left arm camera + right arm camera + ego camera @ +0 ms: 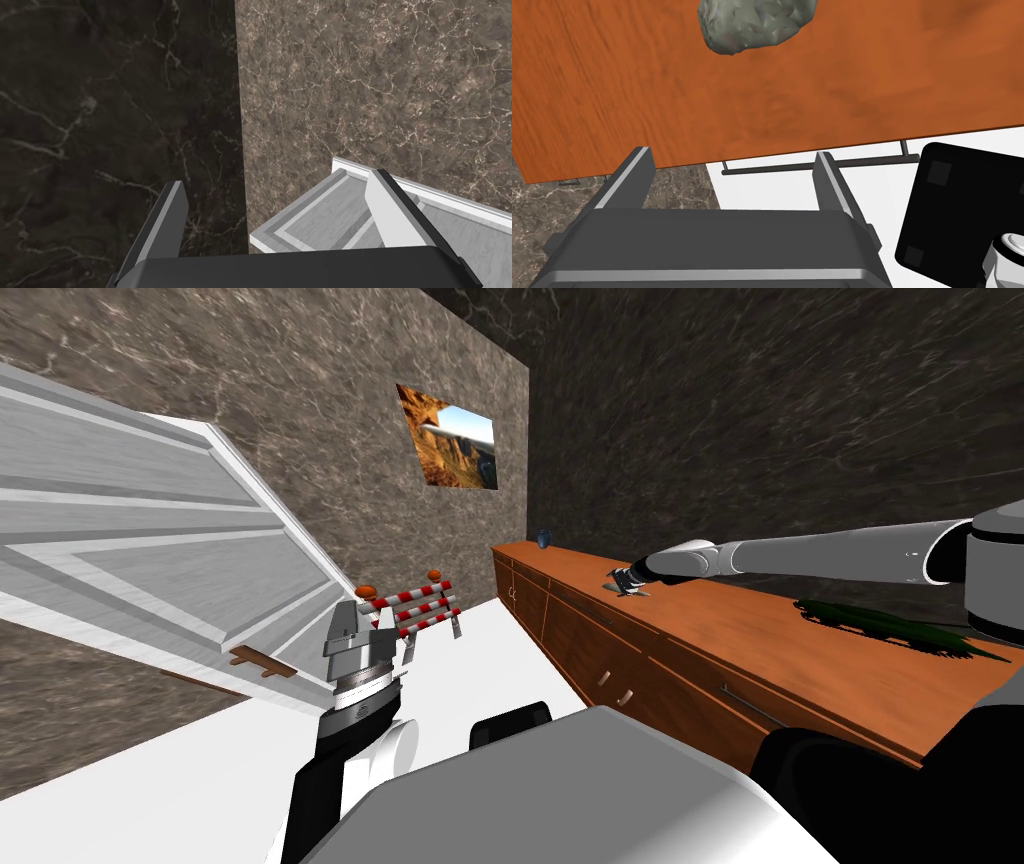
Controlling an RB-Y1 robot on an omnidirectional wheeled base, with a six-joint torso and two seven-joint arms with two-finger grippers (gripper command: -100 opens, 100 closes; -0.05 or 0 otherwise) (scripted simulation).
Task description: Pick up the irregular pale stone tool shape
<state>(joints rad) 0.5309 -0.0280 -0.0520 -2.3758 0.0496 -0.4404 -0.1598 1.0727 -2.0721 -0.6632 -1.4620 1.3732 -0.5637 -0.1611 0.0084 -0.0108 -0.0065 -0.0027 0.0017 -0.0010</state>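
Dark marbled walls frame a long orange-brown sideboard [760, 628] that runs from the middle of the head view toward its lower right, and the right arm reaches out over its top. The right gripper [732, 152] stands with its blades wide apart and nothing between them, the tips hanging over the near edge of the wood. The pale grey stone [757, 22] lies on the sideboard top beyond those tips and apart from them, roughly in line with the gap. To do the pick well, the hand likely needs to travel forward until the lump sits fully between the blades, then sink close to the wood before closing. A grip too high would probably catch only the sloping facets. The shape is lumpy and uneven, so closing across its thick middle seems safest; a pinch near a tapering end could let it twist or squirt out. A green leafy thing [900, 628] lies at the right of the head view, well apart from the stone. The left gripper [277, 178] rests at lower centre-left beside a white door [150, 538] — open, empty.
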